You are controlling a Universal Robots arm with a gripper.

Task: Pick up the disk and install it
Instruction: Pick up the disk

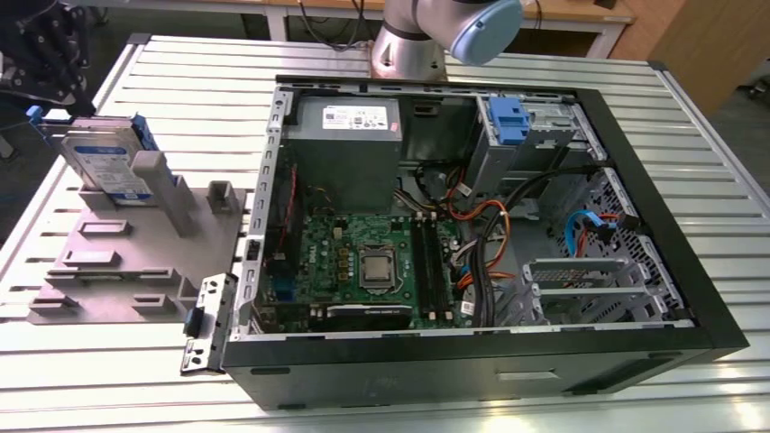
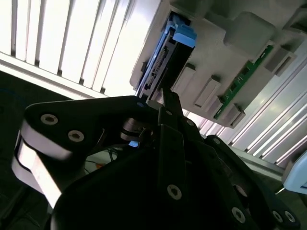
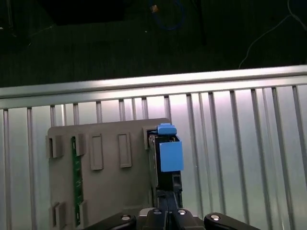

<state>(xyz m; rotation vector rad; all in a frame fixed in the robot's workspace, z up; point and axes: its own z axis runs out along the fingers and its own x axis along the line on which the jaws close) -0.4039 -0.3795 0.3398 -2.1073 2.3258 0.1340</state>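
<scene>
The disk [image 1: 106,161] stands on edge in a slot of a grey stand [image 1: 121,262] near the table [image 1: 673,117] edge on the exterior view's left, beside an open computer case [image 1: 481,352] that takes up the middle of the table. The pick-up has not been made. In the first wrist view the pincer [image 3: 165,211] hangs in line with the disk's thin edge, its fingers apparently pressed together with nothing between them, just short of the blue carrier that frames the drive. The second wrist view shows the same line-up from the side, with the tip pointing at the disk's end. Judged from here, a good grasp would call for the fingers to spread wide enough to pass both flat faces. They should keep centred on the narrow edge, close on the carrier frame rather than the label, and draw the disk straight out along the slot so it does not catch on the stand's posts. The case's drive cage [image 1: 542,126], with its blue latch, sits at the far corner of the case.
</scene>
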